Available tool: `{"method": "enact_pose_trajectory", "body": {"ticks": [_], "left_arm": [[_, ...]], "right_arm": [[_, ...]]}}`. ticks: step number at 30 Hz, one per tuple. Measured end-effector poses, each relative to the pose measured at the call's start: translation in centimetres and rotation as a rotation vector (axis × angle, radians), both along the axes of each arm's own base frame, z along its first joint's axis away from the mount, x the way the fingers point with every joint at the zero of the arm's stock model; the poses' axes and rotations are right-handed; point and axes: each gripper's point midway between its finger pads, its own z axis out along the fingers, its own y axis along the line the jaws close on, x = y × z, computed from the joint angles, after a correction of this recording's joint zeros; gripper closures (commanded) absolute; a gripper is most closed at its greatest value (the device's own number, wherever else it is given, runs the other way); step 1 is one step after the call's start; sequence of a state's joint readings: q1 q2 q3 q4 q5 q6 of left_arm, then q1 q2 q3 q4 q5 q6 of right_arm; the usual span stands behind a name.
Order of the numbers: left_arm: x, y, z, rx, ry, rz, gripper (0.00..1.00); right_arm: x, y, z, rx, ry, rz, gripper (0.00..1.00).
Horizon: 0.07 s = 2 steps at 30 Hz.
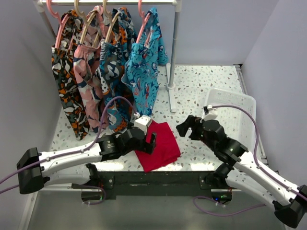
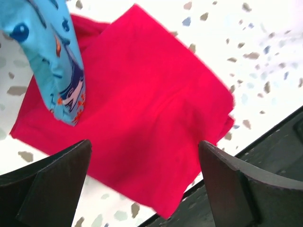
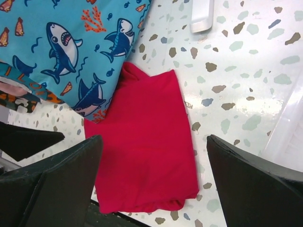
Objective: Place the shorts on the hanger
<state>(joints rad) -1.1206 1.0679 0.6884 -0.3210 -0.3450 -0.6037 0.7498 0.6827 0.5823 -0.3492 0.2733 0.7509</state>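
Note:
The turquoise shorts [image 1: 144,67] hang from the pink hanger [image 1: 143,29] at the right end of the rack rail, their lower hem reaching down toward the table. Their shark print shows in the left wrist view [image 2: 52,56] and the right wrist view [image 3: 71,47]. My left gripper [image 1: 148,143] is open and empty, low over the red cloth [image 1: 162,146]; in its own view [image 2: 144,184] the cloth [image 2: 142,109] lies between the jaws. My right gripper [image 1: 184,127] is open and empty, just right of the cloth; in its own view [image 3: 154,179] the cloth [image 3: 142,156] lies below.
Three other patterned shorts [image 1: 91,72] hang on hangers to the left on the white rack [image 1: 173,48]. A white basket [image 1: 240,103] stands at the right. The rack's foot [image 3: 202,16] shows on the speckled table. The table's dark front edge [image 2: 265,156] is close.

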Motion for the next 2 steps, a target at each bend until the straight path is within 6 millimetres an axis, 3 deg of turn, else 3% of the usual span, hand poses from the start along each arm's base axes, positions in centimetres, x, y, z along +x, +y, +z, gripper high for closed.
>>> {"method": "enact_pose_trajectory", "body": {"ticks": [2], "left_arm": [[0.23,-0.48,0.57,-0.038,-0.015,0.004,0.0]], "right_arm": [[-0.04,-0.21,-0.34,-0.003,0.003,-0.008,0.05]]}}
